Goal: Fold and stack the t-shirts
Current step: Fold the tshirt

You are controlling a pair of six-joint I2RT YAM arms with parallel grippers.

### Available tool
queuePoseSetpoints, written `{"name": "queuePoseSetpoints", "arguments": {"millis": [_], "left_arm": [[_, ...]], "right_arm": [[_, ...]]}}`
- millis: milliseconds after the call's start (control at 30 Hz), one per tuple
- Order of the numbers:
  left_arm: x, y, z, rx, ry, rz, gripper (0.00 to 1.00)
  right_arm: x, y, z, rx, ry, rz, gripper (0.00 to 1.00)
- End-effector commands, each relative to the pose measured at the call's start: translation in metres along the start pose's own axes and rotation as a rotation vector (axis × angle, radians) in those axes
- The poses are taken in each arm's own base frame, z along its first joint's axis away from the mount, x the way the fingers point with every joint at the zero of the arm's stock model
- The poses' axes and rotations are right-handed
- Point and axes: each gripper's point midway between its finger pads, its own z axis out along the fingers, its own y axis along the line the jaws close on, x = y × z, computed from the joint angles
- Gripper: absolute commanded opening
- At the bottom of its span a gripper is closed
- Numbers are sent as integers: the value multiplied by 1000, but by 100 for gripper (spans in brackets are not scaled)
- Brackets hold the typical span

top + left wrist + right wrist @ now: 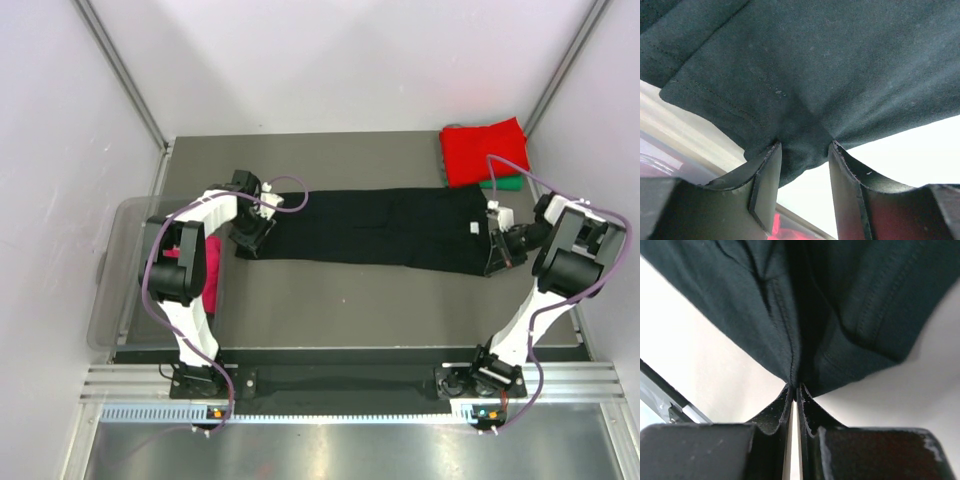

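Black t-shirt [385, 228] lies stretched along the table [350, 310] between my claws; right claw [795, 386] is pinched tight on its edge; left claw [805, 145] stands spread around a fold, whether gripping I cannot tell; I should pull the right end taut along the table, then let go.

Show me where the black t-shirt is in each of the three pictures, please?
Top external: the black t-shirt lies stretched sideways across the middle of the table.
Left wrist: it fills the upper part, a fold between the fingers of the left gripper.
Right wrist: it fills the top, pinched in the right gripper.
Shared landmark: the bare table beside the shirt, pale in the wrist views.
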Motion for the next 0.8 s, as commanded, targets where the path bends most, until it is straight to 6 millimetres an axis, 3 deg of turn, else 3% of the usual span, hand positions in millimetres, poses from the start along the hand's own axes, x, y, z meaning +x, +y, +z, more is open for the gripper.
{"name": "queuePoseSetpoints", "arguments": {"millis": [0,267,600,767], "left_arm": [[21,20,15,-58,61,-18,47],[21,33,1,-109,55,-16,47],[17,35,-13,-124,39,-11,47],[0,26,-39,-72,-32,0,46]], "right_arm": [[9,-11,-14,55,-11,-27,3],[23,-17,-19,60,-13,-6,3],[28,-16,-20,73,-10,-10,3],[20,-6,-35,83,-46,-48,4]]}}
